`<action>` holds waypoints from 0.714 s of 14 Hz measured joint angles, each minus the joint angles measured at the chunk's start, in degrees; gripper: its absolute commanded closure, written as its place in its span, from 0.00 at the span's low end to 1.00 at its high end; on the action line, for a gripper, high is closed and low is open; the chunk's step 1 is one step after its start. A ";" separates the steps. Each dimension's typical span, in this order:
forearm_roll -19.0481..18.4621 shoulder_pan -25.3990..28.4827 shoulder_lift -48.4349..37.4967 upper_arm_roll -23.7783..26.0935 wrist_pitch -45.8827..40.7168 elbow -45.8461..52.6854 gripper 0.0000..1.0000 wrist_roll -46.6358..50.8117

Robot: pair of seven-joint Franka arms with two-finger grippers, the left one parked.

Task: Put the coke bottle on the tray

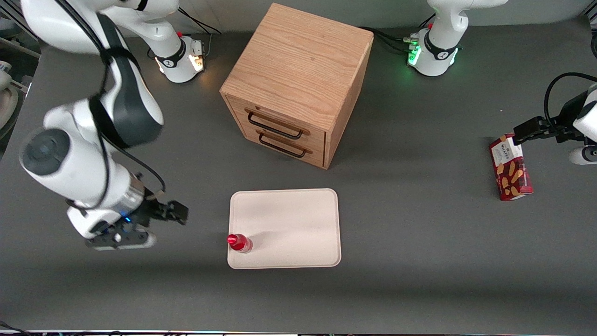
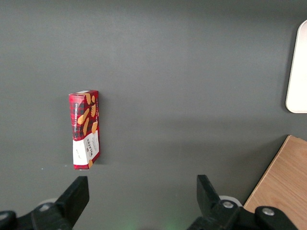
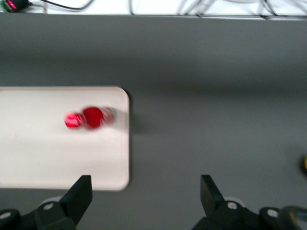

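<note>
One coke bottle (image 1: 239, 243) upright on tray (image 1: 289, 219), claw (image 1: 122, 241) open nearby

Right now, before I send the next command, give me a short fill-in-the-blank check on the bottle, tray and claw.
1. The coke bottle stands upright on the ____.
2. The claw is ____, holding nothing, over bare table toward the working arm's end, apart from the tray.
3. The bottle stands near a ____ of the tray, not its middle.
4. The wooden drawer unit has ____ drawers, each with a dark handle.

Missing words: tray; open; corner; two
</note>
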 measured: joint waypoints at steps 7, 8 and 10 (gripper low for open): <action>2.74 -0.25 -28.58 -9.91 -9.54 -23.94 0.00 -7.53; 2.87 -0.26 -29.90 -10.95 -11.36 -24.07 0.00 -9.43; 3.03 -0.26 -30.41 -12.03 -13.29 -23.34 0.00 -11.70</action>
